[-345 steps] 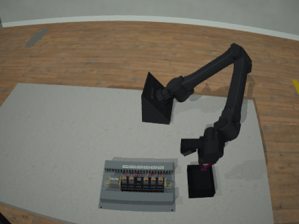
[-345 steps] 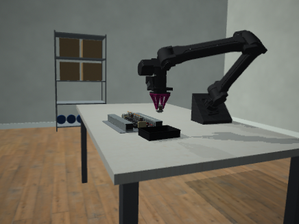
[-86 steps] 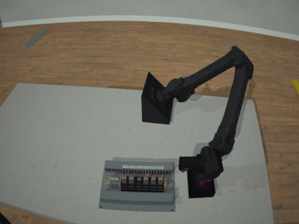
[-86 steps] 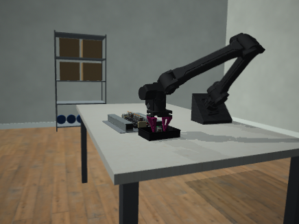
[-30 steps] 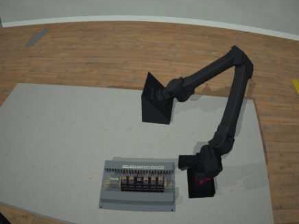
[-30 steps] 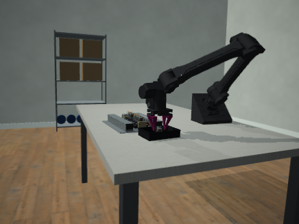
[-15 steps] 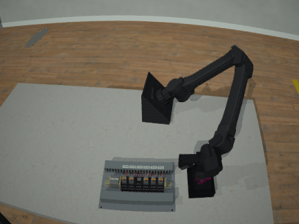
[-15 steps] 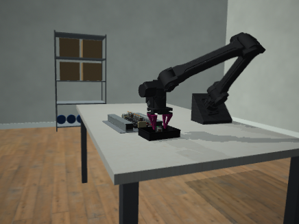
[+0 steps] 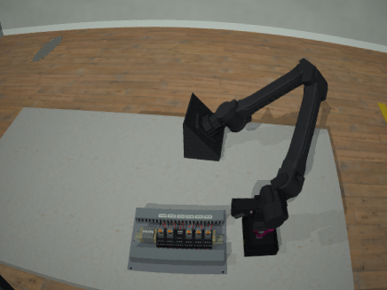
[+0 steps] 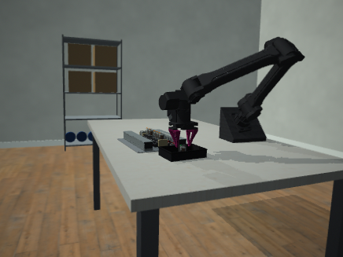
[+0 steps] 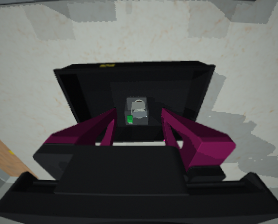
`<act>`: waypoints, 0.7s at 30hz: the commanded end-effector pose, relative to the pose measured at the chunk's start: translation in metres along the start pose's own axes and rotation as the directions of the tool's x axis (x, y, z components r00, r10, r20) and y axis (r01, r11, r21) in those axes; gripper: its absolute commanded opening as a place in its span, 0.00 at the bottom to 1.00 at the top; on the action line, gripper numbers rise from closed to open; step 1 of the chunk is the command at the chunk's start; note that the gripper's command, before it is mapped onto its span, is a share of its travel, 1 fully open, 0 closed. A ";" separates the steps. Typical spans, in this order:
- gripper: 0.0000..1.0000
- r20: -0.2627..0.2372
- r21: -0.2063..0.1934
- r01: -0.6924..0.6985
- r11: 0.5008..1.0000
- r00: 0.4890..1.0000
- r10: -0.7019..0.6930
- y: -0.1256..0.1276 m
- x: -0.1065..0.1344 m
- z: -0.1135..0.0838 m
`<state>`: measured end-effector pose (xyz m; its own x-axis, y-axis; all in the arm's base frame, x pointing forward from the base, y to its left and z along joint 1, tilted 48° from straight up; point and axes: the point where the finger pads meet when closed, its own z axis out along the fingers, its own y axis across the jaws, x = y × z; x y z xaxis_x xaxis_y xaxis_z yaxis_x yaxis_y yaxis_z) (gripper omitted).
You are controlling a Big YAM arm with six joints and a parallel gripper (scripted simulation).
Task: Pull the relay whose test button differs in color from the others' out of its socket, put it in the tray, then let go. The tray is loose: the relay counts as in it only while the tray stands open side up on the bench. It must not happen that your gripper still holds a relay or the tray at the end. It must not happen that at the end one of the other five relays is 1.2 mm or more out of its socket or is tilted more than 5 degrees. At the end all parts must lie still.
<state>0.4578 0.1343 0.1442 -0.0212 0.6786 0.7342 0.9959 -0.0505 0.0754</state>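
Observation:
The relay with the green test button (image 11: 137, 111) lies on the floor of the black tray (image 11: 80, 85) (image 9: 262, 246) (image 10: 197, 153). The tray stands open side up on the bench, right of the relay panel (image 9: 177, 256) (image 10: 134, 140). My gripper (image 11: 139, 112) (image 10: 182, 143) (image 9: 262, 233) hangs just above the tray with its magenta fingers reaching down into it. The fingers are open, one on each side of the relay with a gap on both sides. The relays left on the panel (image 9: 169, 233) have orange buttons, and one socket (image 9: 179, 233) in the row is dark and empty.
The arm's black base block (image 9: 201, 135) (image 10: 240, 129) stands at the back of the grey bench (image 9: 67, 166) (image 10: 244, 170). A metal shelf with boxes (image 10: 92, 84) stands on the floor behind the bench, far from the arm.

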 end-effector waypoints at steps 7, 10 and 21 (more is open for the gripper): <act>0.59 0.000 -0.063 0.038 0.997 0.999 -0.038 0.019 0.011 -0.032; 0.59 0.000 -0.063 0.037 0.997 0.999 -0.037 0.019 0.011 -0.033; 0.59 0.000 -0.064 0.038 0.997 0.999 -0.038 0.019 0.011 -0.037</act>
<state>0.4572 0.1287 0.1495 -0.0221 0.6786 0.7342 0.9958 -0.0506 0.0767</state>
